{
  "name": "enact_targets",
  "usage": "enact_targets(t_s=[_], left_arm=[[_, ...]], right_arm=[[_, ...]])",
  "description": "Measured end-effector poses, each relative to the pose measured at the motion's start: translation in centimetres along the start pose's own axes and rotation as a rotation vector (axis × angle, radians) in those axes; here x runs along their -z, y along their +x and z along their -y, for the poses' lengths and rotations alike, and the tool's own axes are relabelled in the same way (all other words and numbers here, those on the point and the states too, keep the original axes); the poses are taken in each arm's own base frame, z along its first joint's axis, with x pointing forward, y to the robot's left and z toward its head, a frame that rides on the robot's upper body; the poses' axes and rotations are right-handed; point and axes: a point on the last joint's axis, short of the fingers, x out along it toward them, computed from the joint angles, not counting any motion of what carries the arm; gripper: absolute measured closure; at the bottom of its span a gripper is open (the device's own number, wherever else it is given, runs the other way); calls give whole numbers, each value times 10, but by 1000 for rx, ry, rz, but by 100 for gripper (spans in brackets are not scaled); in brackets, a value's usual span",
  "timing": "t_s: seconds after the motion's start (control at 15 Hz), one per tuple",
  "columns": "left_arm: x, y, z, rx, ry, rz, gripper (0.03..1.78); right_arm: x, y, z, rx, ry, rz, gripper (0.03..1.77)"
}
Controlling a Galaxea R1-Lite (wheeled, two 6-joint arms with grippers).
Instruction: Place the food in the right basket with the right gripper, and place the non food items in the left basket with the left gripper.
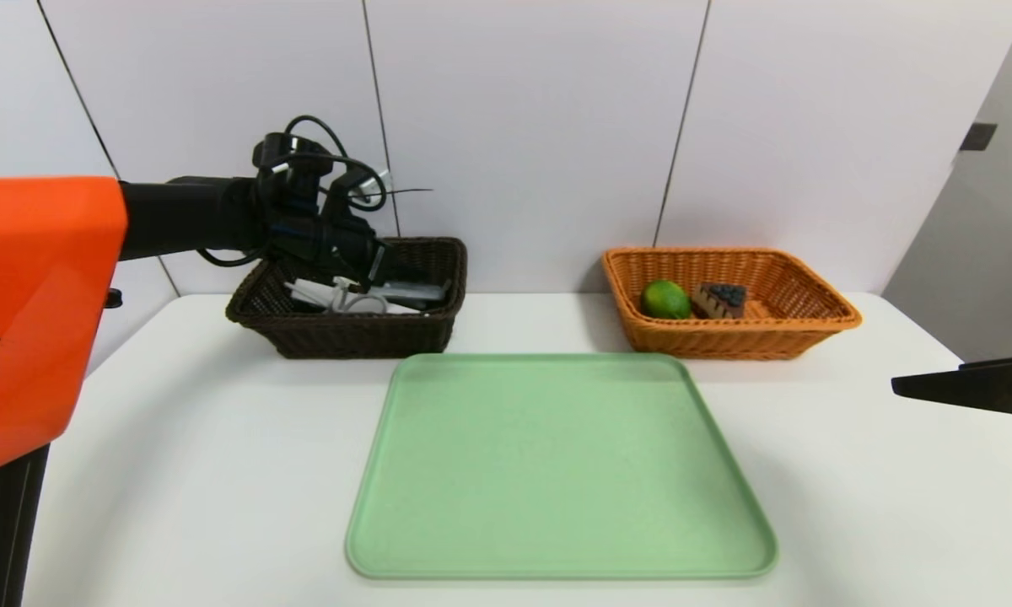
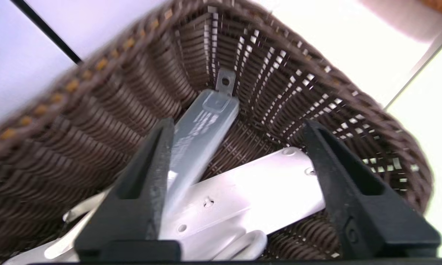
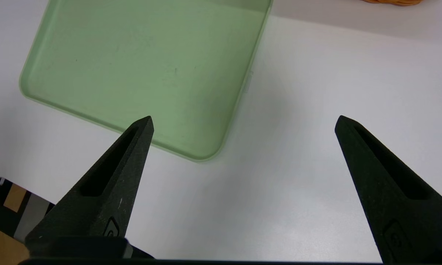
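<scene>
My left gripper (image 1: pixel 363 261) (image 2: pixel 238 123) hangs open over the dark brown left basket (image 1: pixel 346 333) (image 2: pixel 95 110), holding nothing. Below its fingers a white power strip (image 2: pixel 250 187) (image 1: pixel 350 297) and a grey translucent case (image 2: pixel 202 125) (image 1: pixel 413 292) lie in that basket, the case leaning against the wall. The orange right basket (image 1: pixel 725 341) holds a green lime (image 1: pixel 665 299) and a brown cake piece with dark berries (image 1: pixel 719 300). My right gripper (image 1: pixel 902 386) (image 3: pixel 245 117) stands open and empty over the bare table at the right edge.
A light green tray (image 1: pixel 557 464) (image 3: pixel 132 55) lies in the middle of the white table with nothing on it. The two baskets stand behind it against the white wall. A sliver of the orange basket (image 3: pixel 390 2) shows in the right wrist view.
</scene>
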Motion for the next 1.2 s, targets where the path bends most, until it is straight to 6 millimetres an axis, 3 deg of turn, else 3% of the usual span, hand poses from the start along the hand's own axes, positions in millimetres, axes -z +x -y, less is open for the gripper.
enact_targets(t_s=[0.33, 0.6, 0.87, 1.2], left_arm=[[-42, -54, 17, -34, -64, 107, 34], [-64, -121, 47, -113, -281, 128, 25], [-47, -180, 80, -393, -365, 75, 19], [8, -255, 134, -664, -477, 47, 15]], right_arm=[[-5, -4, -1, 5, -17, 39, 10], [-5, -17, -7, 15, -47, 97, 10], [4, -38, -16, 34, -100, 159, 10], [32, -65, -29, 80, -134, 235, 10]])
